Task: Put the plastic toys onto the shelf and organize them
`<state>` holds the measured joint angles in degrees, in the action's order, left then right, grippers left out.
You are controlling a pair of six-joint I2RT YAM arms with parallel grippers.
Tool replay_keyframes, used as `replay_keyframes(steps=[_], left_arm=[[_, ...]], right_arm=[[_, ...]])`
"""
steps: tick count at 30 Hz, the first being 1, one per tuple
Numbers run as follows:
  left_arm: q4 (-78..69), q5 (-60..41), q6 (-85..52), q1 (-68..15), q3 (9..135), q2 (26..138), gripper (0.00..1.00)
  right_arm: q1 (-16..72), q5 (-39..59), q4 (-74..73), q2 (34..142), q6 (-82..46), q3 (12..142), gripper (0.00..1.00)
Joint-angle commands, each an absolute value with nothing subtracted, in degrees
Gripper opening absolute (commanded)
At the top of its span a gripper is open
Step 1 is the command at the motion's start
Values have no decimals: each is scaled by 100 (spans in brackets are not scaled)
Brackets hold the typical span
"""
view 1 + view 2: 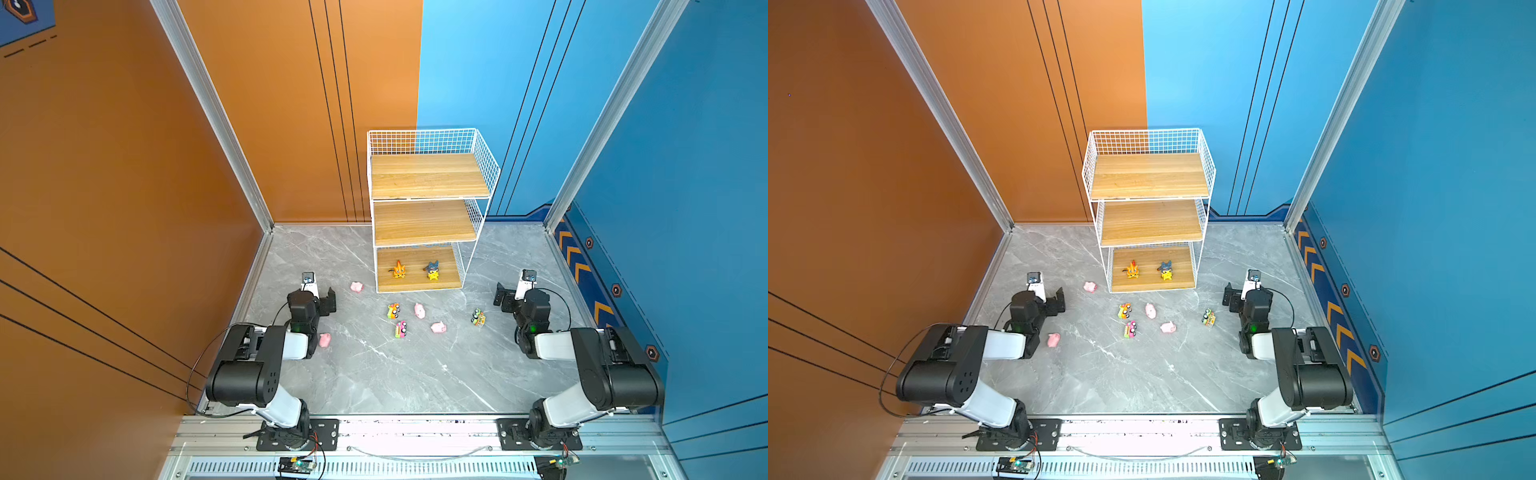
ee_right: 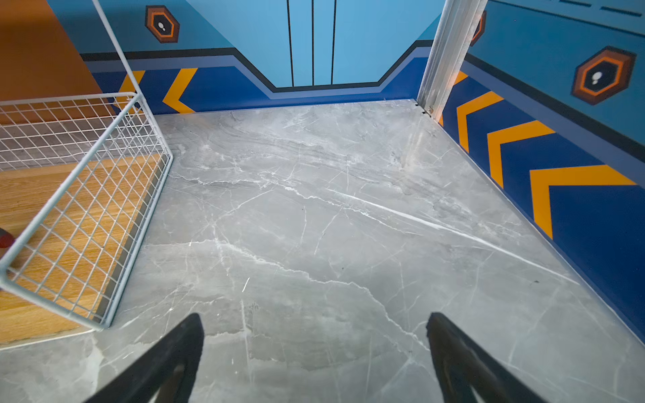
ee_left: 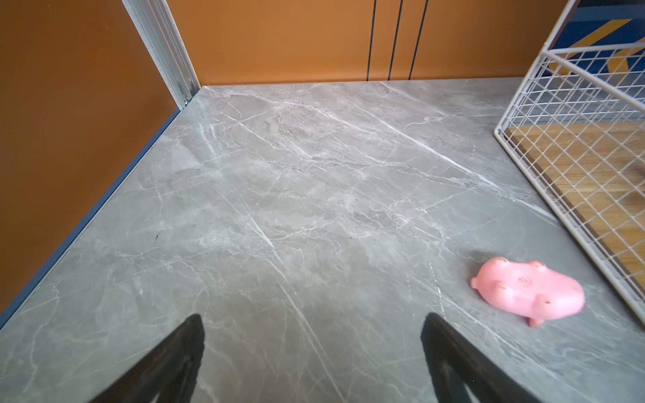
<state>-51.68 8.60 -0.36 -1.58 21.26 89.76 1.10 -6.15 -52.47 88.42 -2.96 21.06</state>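
The shelf (image 1: 428, 176) (image 1: 1148, 176), white wire with three wooden boards, stands at the back middle. Pink pigs lie on the grey floor: one (image 1: 356, 286) left of the shelf, two (image 1: 419, 310) (image 1: 438, 327) in front of it, one (image 1: 324, 340) beside the left arm. Small bright cars (image 1: 393, 310) (image 1: 401, 329) (image 1: 478, 317) sit among them. My left gripper (image 3: 314, 321) (image 1: 316, 296) hangs open and empty over bare floor, with a tipped pig (image 3: 530, 289) off to its side. My right gripper (image 2: 314, 318) (image 1: 519, 293) is open and empty too, beside the shelf's wire side (image 2: 87, 209).
An orange flame-topped cat figure (image 1: 399, 270) and a blue-and-yellow figure (image 1: 433, 270) stand on the shelf's bottom board. Orange and blue walls close in the floor on the left, back and right. The shelf's wire side (image 3: 576, 139) is near the left gripper.
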Motion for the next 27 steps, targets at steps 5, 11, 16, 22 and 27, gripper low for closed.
replay_keyframes(steps=[5, 11, 16, 22, 27], left_arm=[[-5247, 949, 44, -202, 2184, 8946, 98], [-5247, 947, 36, -202, 2191, 8953, 98], [-5239, 929, 10, -181, 2201, 8960, 98], [-5238, 995, 1, -202, 2214, 8973, 98], [-5247, 1132, 30, -283, 2199, 8963, 98]], right_arm=[[132, -571, -5159, 8860, -330, 2158, 100], [132, -570, -5152, 8864, -329, 2164, 100], [114, -549, -5153, 8860, -343, 2162, 100], [123, -560, -5147, 8867, -338, 2169, 100], [123, -570, -5150, 8861, -341, 2171, 100]])
